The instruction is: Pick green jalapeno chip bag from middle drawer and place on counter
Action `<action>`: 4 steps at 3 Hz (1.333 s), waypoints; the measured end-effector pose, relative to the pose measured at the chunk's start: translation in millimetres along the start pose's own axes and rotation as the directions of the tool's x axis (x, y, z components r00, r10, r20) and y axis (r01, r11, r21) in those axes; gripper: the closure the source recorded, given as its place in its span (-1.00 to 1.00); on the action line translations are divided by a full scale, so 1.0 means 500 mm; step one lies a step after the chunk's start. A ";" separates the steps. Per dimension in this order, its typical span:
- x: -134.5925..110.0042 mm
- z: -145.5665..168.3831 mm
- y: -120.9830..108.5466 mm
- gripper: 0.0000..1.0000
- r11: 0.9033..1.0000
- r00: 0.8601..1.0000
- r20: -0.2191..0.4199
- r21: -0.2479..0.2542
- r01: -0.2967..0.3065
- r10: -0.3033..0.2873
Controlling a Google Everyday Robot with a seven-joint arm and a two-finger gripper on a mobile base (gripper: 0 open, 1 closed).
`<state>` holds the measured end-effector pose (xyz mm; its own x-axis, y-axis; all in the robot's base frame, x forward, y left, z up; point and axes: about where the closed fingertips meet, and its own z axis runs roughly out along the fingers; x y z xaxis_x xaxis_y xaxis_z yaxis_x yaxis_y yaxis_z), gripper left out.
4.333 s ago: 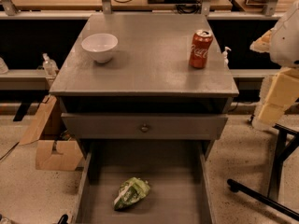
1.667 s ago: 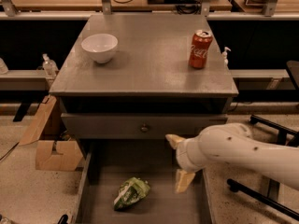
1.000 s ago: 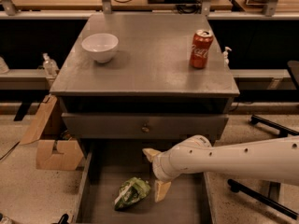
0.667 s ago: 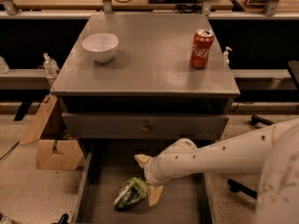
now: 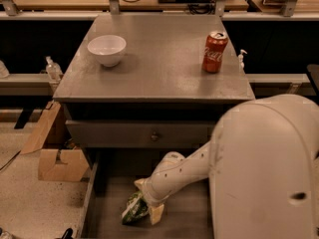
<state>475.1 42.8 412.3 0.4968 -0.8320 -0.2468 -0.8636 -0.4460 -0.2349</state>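
The green jalapeno chip bag point(image 5: 132, 208) lies on the grey floor of the open middle drawer point(image 5: 112, 223) at the bottom of the camera view. My white arm reaches down from the lower right into the drawer. My gripper point(image 5: 147, 201) stands over the bag's right end, one cream finger above it and one at its lower right. The arm hides part of the bag. The grey counter point(image 5: 154, 59) spreads above the drawer.
A white bowl point(image 5: 106, 50) stands at the counter's back left and a red cola can point(image 5: 215, 52) at its back right. A closed drawer face with a small knob point(image 5: 155, 135) sits above the open drawer. A cardboard box point(image 5: 61, 163) lies on the floor to the left.
My arm has swung in from the right and lowered into the drawer, moving left until the gripper straddles the chip bag. The bag has stayed in place.
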 end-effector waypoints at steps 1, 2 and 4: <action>-0.013 0.047 0.016 -0.07 0.999 1.000 0.002 -0.049 0.008 -0.008; -0.013 0.045 0.016 0.42 0.999 1.000 0.002 -0.047 0.008 -0.008; -0.013 0.046 0.018 1.00 0.999 1.000 0.002 -0.050 0.008 -0.008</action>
<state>465.8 51.9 390.0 0.5038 -0.8277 -0.2471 -0.8628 -0.4685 -0.1899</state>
